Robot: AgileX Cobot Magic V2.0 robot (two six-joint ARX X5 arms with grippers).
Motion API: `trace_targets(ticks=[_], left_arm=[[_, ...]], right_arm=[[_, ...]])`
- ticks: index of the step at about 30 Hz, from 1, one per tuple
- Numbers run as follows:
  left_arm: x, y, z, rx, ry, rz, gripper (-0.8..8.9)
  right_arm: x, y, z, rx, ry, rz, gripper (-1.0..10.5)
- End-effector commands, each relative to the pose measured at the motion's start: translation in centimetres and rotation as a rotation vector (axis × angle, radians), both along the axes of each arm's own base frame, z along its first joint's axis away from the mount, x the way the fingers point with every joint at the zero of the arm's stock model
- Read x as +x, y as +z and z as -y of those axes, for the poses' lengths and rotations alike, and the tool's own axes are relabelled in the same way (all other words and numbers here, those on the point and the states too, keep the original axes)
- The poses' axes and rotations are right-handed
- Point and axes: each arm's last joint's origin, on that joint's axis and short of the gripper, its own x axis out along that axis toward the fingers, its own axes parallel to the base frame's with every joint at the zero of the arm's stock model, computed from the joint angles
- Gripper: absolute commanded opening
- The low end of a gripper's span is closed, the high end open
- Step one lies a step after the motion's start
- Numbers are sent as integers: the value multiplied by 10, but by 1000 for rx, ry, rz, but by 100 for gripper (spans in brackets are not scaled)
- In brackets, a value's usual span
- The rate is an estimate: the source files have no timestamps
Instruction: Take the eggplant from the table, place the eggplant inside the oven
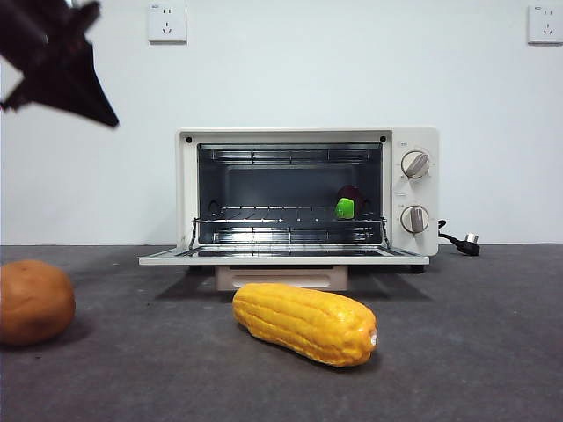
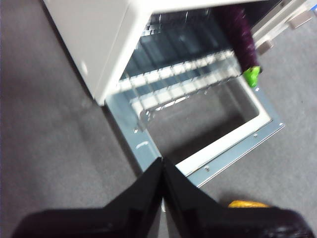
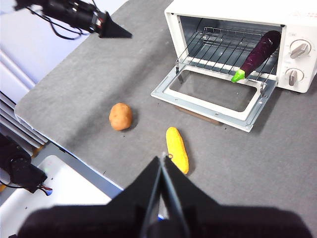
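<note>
The eggplant (image 3: 259,53) lies on the wire rack (image 3: 218,48) inside the oven (image 1: 307,192), toward the side nearest the two round knobs (image 1: 415,164). It is dark purple and glossy, long and slightly curved, with a bright green stem cap (image 3: 238,76) that points out toward the open door (image 3: 210,96) and reaches the rack's front edge. The body runs back at an angle into the cavity. From the front, only the green cap and a bit of the purple body show behind the rack wires.

The oven door is folded down flat, its glass pane facing up.

The left gripper (image 2: 162,163) hangs in the air above the table (image 1: 475,352) off the oven's front corner, away from the knobs, its two black jaws pressed together on nothing. The right gripper (image 3: 162,163) is high over the table's near edge, jaws likewise closed and empty.

On the table in front of the oven lie a yellow corn cob (image 1: 305,322) and, further aside, a round brown potato (image 1: 33,301), well apart.
</note>
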Motion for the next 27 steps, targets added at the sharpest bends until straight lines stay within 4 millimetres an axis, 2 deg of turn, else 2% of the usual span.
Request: trace_targets(ticks=[1,8,12,21,27], left_arm=[[11,-21,0,0,-23,-43,-6],[29,-62,1,7,-35,-141,-6],[33,-82,1,6,-40,-181,-6],[12,-141,6,-62,-50,-211,-6],[1,-162,9,-126,-61,-205,-6]], right_arm=[[-2,-2,1,4,-8,-28,-12],[-1,-2,1,3,-29,-31,-12],[-1,-2,1,2,-32,-31,-12],[-1,-2,2,-11,-60,-27,-12],[-1,-2,2,-7,-65,-32,-12]])
